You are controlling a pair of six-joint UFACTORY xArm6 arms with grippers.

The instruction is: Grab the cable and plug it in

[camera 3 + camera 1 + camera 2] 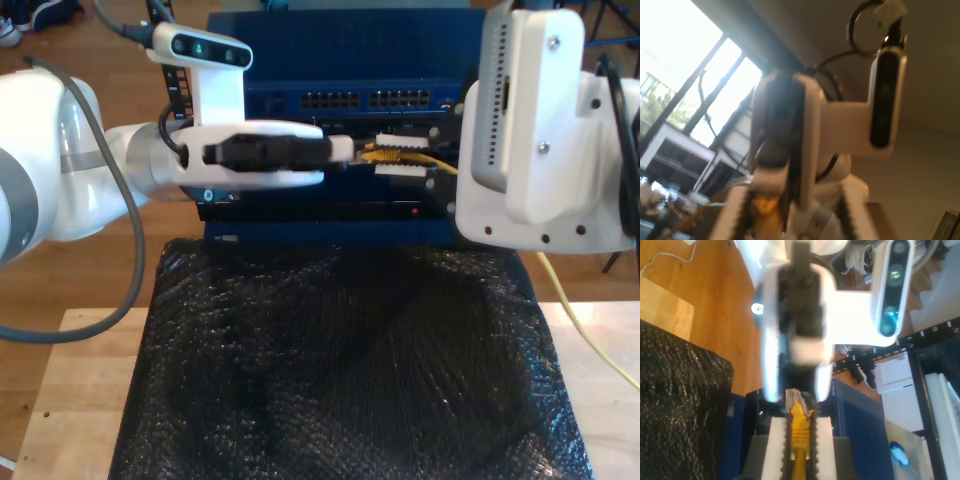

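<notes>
First wrist view: my first gripper faces the other arm's gripper; a blurred yellow patch sits between its fingers, grip unclear.

Second wrist view: my second gripper is closed on the cable, plug tip poking past the fingertips.

Exterior view: both grippers meet before a blue network switch, above black padding.

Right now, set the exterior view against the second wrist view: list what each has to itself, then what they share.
Exterior view: the switch's port rows, and the cable's slack trailing over the table.
Second wrist view: the plug's clear tip up close, and a black rack.
Both: the yellow boot pinched in my second claw, the black mat, the facing arm's camera.
</notes>
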